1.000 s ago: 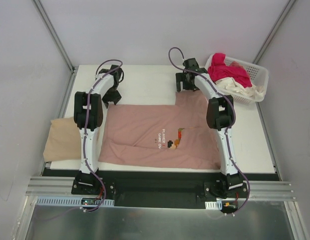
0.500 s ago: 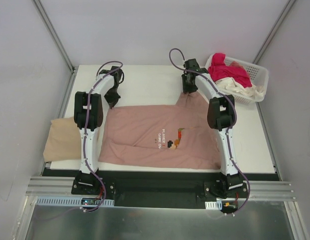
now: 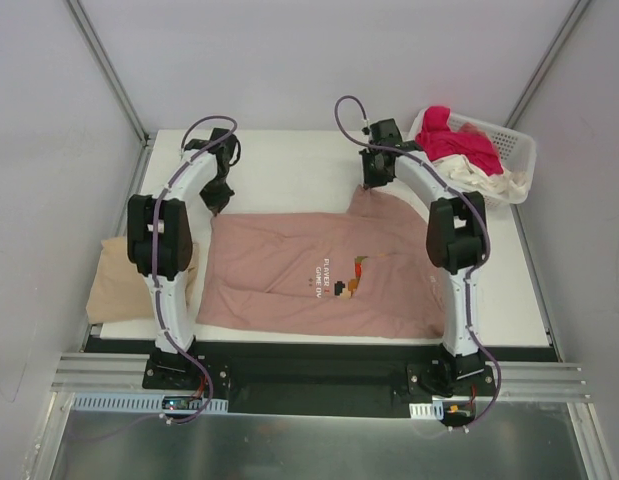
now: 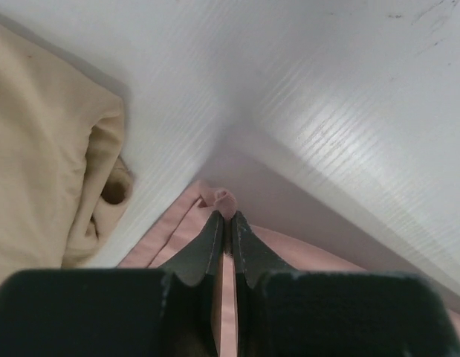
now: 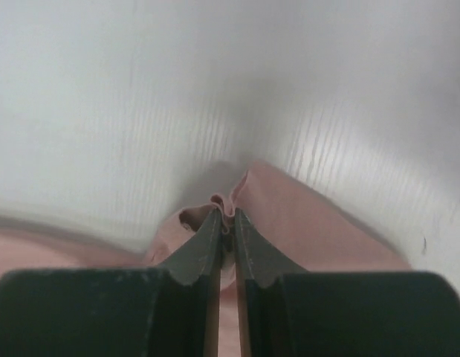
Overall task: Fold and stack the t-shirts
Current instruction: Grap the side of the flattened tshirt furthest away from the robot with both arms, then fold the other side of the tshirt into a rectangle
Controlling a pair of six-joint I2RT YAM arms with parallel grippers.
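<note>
A dusty pink t-shirt [image 3: 309, 270] with a small pixel print lies spread over the middle of the white table [image 3: 289, 165]. My left gripper [image 3: 215, 205] is shut on its far left corner, and a small fold of pink cloth [image 4: 222, 199] bulges past the fingertips. My right gripper [image 3: 372, 186] is shut on the far right corner, with bunched pink cloth [image 5: 228, 204] pinched between its pads. A folded tan t-shirt [image 3: 124, 280] lies at the table's left edge and shows beside the left fingers too [image 4: 44, 149]. Magenta-red [image 3: 454, 140] and cream [image 3: 479, 180] t-shirts fill the basket.
A white latticed basket [image 3: 509, 150] stands at the far right corner of the table. Grey walls enclose the table on three sides. A black rail [image 3: 309, 360] with both arm bases runs along the near edge.
Both grippers have closed on the pink shirt's far corners. The right corner has been drawn a little upward and the left arm's elbow has swung left.
</note>
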